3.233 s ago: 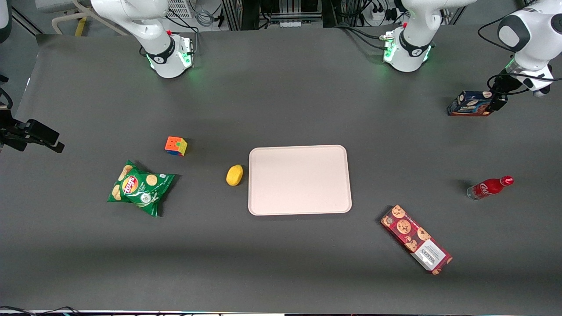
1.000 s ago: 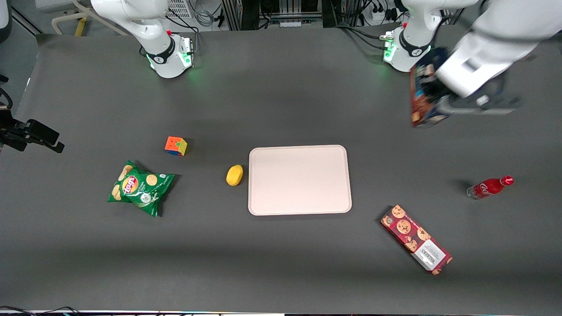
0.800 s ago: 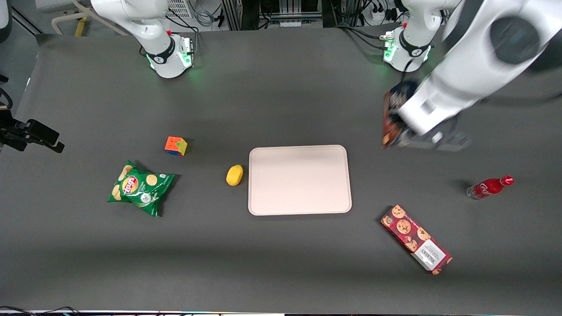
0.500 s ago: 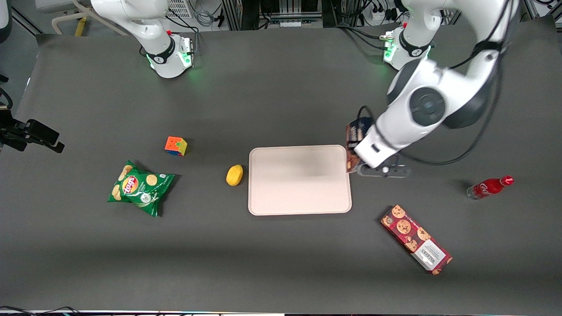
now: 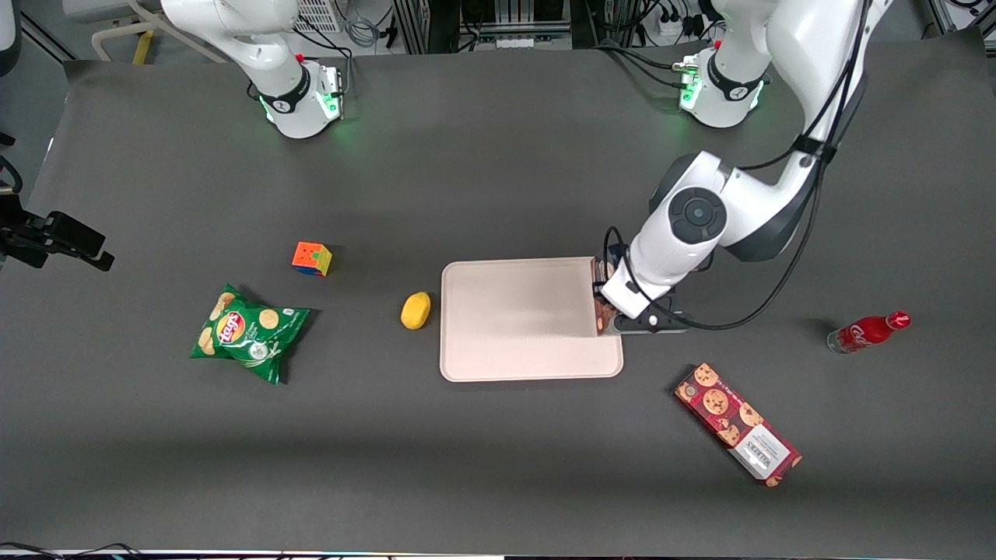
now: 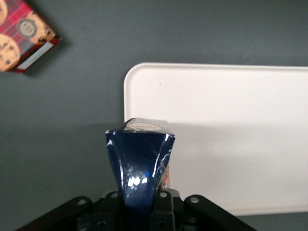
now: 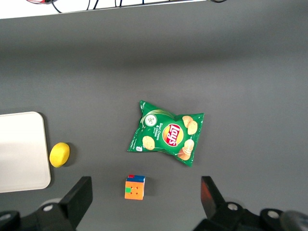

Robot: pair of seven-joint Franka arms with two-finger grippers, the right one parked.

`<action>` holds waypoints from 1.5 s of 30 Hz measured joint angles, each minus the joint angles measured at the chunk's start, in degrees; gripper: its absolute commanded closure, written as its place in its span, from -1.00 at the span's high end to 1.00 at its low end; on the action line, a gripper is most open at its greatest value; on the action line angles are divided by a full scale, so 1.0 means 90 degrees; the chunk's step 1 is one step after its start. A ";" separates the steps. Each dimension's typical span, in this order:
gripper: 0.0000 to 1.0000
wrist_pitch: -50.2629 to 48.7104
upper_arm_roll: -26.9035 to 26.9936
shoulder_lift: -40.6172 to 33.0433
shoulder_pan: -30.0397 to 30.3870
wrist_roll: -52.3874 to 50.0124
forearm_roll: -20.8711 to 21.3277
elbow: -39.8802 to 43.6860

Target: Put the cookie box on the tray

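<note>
Navy-blue and glossy, the cookie box point(image 6: 139, 163) is sitting clamped in the gripper point(image 6: 140, 204) of the working arm, its fingers point(image 6: 164, 201) pressing against the carton's two sides. The wrist view is looking along the box from its held end, so only one dented blue face and a sliver of the pale logo end are showing; the cookie pictures are mostly out of sight there. In the front view the arm's white wrist is covering nearly all of the carton, leaving only a narrow strip of the cookie box point(image 5: 602, 311) peeking out at the tray's edge.

The box is hanging over the rim of the tray point(image 5: 513, 327), at the end toward the working arm. Whether it is touching the pinkish-cream surface is not something either view is making clear. The tray point(image 6: 231, 120) is running out of the wrist view on one side, so its full outline is cut off there.

A red cookie box point(image 5: 737, 424) with a white label is lying nearer the front camera than the tray; only one corner of the red cookie box point(image 6: 21, 33) is showing in the wrist view. A yellow lemon point(image 5: 415, 310) is resting just beside the tray's other short side
</note>
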 measured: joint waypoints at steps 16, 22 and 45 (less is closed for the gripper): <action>-0.35 0.0596 -0.0005 0.0610 -0.0025 -0.0163 0.0726 0.0005; 1.00 0.0605 0.0007 0.0673 -0.0022 -0.0188 0.0851 0.0022; 1.00 -0.4378 0.0501 -0.0629 0.0081 0.1072 0.0422 0.2765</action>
